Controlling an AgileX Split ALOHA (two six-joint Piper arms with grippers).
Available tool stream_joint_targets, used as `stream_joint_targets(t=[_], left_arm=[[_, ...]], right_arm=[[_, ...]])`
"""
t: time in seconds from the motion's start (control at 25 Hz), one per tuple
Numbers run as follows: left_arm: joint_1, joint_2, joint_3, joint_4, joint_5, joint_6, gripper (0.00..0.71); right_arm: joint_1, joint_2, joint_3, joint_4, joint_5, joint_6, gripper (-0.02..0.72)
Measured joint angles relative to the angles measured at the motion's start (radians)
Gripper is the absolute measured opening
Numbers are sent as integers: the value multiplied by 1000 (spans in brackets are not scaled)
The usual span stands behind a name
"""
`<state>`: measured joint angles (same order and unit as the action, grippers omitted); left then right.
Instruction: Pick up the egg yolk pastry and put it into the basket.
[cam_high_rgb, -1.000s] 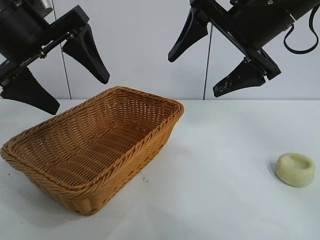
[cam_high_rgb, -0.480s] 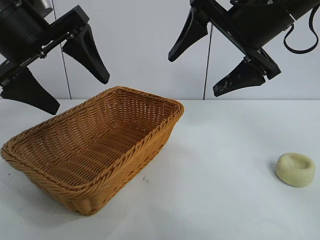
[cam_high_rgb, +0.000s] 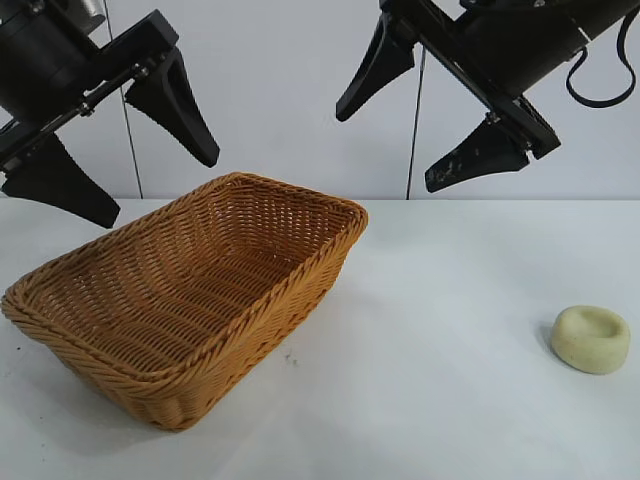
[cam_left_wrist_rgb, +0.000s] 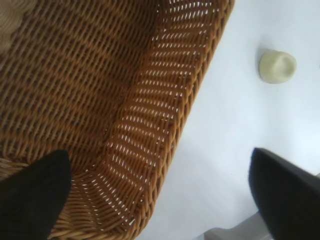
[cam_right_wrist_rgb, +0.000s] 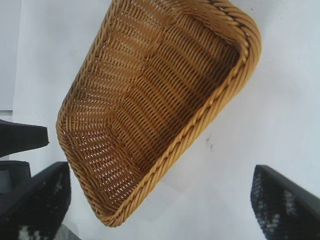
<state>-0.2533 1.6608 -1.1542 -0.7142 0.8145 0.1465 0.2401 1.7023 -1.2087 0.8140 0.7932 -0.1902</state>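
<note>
From the exterior view, the egg yolk pastry (cam_high_rgb: 591, 339) sits on the white tabletop (cam_high_rgb: 440, 300) at the right, well apart from the basket (cam_high_rgb: 190, 300) at the left, while the left gripper (cam_high_rgb: 140, 170) and right gripper (cam_high_rgb: 385, 145) hang high with jaws spread wide, holding nothing. The left wrist view looks down into the basket (cam_left_wrist_rgb: 125, 110), with the egg yolk pastry (cam_left_wrist_rgb: 277, 66) outside its rim on the tabletop (cam_left_wrist_rgb: 235, 140). The right wrist view shows the basket (cam_right_wrist_rgb: 160, 100) between its own spread jaws.

Both arms hang raised above the table, well clear of its surface. The left gripper (cam_high_rgb: 130, 170) sits high at the far left, angled downward toward the right, fingers spread wide. The right gripper (cam_high_rgb: 395, 145) sits high at the far right, angled downward toward the left, fingers likewise spread wide and empty.
</note>
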Motion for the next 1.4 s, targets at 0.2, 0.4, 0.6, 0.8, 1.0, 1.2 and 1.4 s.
stream_joint_targets(t=[0.2,0.4,0.6,0.8,1.0,1.2,1.4], left_arm=[[0,0,0,0,-2,0,692],[0,0,0,0,-1,-21,692],[0,-39,0,20,0,-88,692],[-5,-115,66,53,1,-258,692],[-8,-181,201,119,-7,-435,692],[-8,-192,273,182,-26,-576,692],[-11,-192,288,234,-86,-718,692]], right_arm=[[0,0,0,0,0,0,696],[0,0,0,0,0,0,696],[0,0,0,0,-2,0,696],[0,0,0,0,-4,0,696],[0,0,0,1,-4,0,696],[0,0,0,1,-5,0,696],[0,0,0,1,-9,0,696]])
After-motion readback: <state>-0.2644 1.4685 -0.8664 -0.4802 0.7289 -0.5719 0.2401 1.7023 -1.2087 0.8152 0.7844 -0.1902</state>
